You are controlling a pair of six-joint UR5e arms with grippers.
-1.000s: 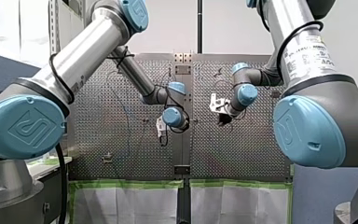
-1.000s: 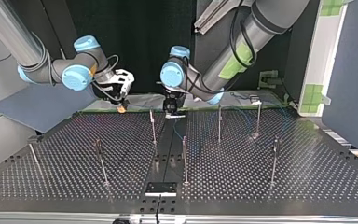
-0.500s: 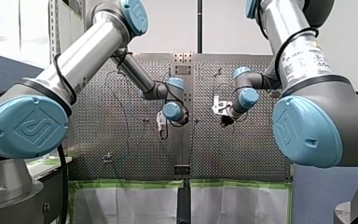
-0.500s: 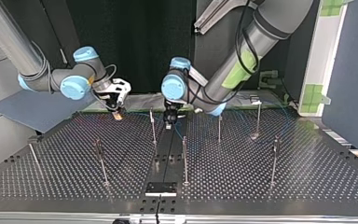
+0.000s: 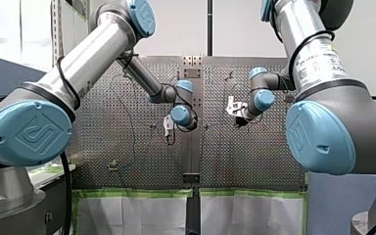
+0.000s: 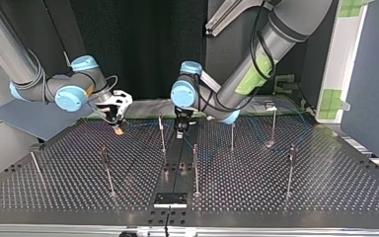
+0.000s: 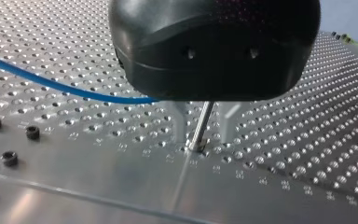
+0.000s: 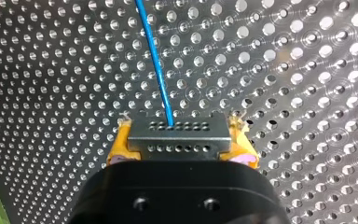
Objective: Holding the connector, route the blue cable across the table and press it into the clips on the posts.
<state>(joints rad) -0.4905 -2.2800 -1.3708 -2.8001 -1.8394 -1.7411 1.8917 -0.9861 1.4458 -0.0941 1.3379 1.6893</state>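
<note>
In the right wrist view my right gripper [image 8: 181, 150] has its yellow pads [image 8: 119, 148] shut on a grey connector [image 8: 177, 133]. The blue cable [image 8: 156, 60] leaves the connector and runs ahead over the perforated table. In the top view that gripper [image 6: 117, 127] hangs low at the back left. My left gripper [image 7: 204, 140] stands open near the table, its metal fingers [image 7: 182, 122] on either side of a thin post [image 7: 204, 115] without touching it. The cable [image 7: 51, 84] passes under its black body. In the top view it [image 6: 180, 129] is at the back middle.
Several thin posts stand on the table in the top view, among them one [image 6: 161, 132] beside my left gripper, one [image 6: 195, 168] in the middle, one [image 6: 232, 136] further right and one [image 6: 106, 170] front left. A black plate [image 6: 170, 199] lies at the front edge.
My right gripper has carried the connector toward the top view's left and lower. My left gripper has dropped closer to the table by the centre strip.
</note>
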